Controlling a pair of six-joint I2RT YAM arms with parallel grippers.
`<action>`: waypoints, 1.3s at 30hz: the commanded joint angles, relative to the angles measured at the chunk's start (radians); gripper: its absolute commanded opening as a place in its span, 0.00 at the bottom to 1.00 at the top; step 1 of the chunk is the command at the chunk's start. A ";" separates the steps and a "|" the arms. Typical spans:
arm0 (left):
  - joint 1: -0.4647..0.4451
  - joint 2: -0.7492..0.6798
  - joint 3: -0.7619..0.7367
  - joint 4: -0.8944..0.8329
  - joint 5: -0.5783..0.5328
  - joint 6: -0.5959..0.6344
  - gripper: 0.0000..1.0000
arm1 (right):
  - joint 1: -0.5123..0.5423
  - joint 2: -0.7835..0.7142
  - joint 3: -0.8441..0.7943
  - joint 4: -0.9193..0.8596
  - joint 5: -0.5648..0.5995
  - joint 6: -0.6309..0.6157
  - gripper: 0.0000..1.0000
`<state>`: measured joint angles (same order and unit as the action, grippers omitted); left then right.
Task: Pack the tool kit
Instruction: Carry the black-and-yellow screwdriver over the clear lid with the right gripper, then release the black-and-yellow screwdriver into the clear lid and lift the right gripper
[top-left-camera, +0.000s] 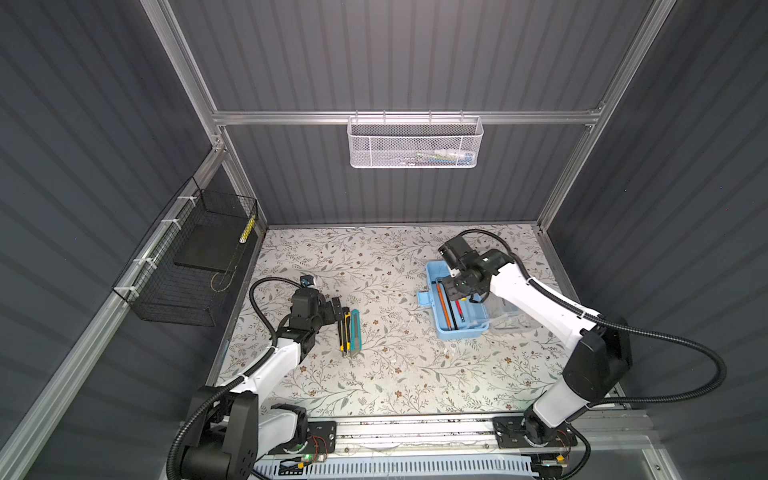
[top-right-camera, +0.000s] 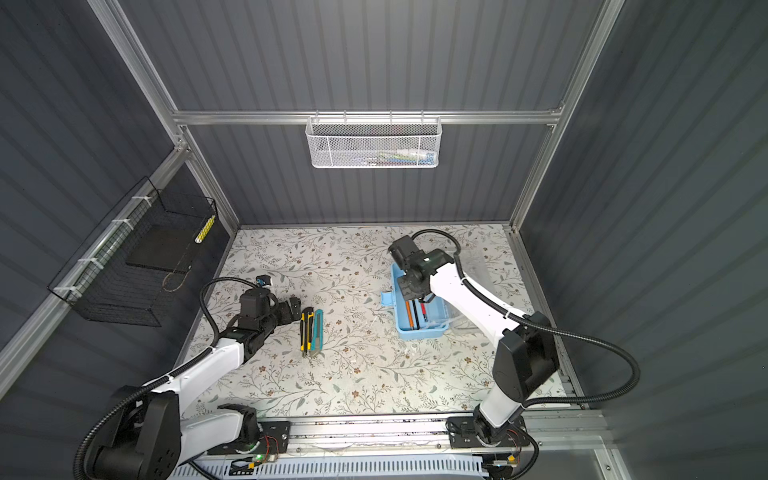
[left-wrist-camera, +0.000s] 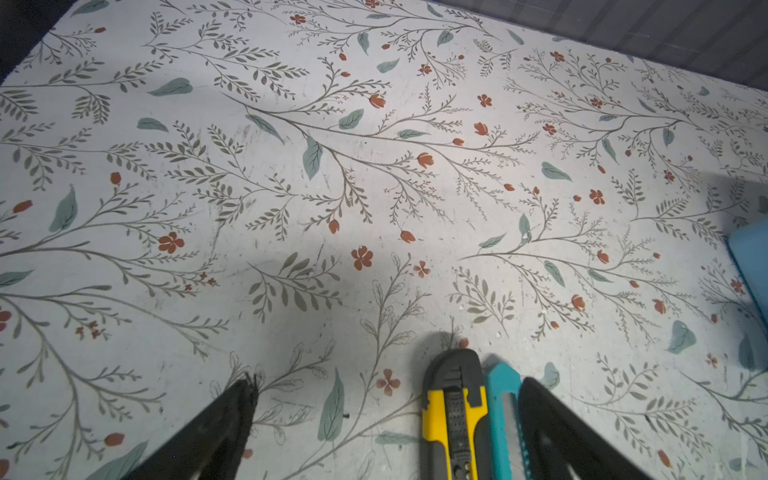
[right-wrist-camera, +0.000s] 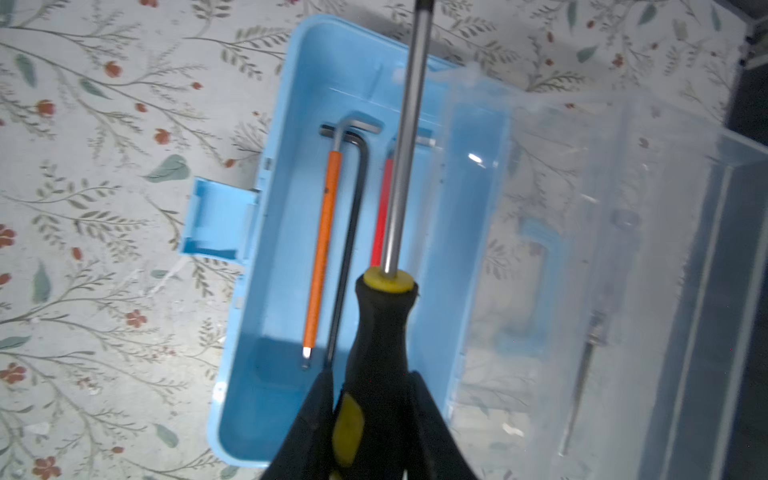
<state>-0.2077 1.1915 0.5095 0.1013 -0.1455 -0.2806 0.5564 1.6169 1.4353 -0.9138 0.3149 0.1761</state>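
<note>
**Tool kit (top-left-camera: 461, 332) open on the floral surface (top-left-camera: 395, 374), right of centre, clear lid (right-wrist-camera: 602, 208) folded back flat.**

Three hex keys, orange (right-wrist-camera: 322, 249), black (right-wrist-camera: 349, 249) and red (right-wrist-camera: 384, 199), are seen lying lengthwise in the blue tray. The right gripper (right-wrist-camera: 370, 384) is held over the tray, its jaws pinched on the black-and-yellow handle of a screwdriver (right-wrist-camera: 382, 332), the shaft running along the box above the red key. Well apart, the left gripper (left-wrist-camera: 386, 390) is set low, jaws spread wide, nothing held. A yellow utility knife (left-wrist-camera: 455, 415) and a teal utility knife (left-wrist-camera: 503, 415) lie side by side between them; contact cannot be told.
</note>
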 joint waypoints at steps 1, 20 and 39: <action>0.006 0.008 0.030 -0.014 0.007 0.009 1.00 | -0.077 -0.059 -0.029 -0.050 0.061 -0.036 0.07; 0.005 0.031 0.046 -0.020 0.021 0.014 1.00 | -0.334 -0.055 -0.169 0.097 0.115 -0.179 0.11; 0.005 0.040 0.052 -0.022 0.024 0.017 1.00 | -0.362 -0.050 -0.197 0.133 0.029 -0.159 0.29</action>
<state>-0.2077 1.2266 0.5343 0.0937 -0.1303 -0.2798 0.1917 1.5631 1.2472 -0.7712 0.3466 0.0154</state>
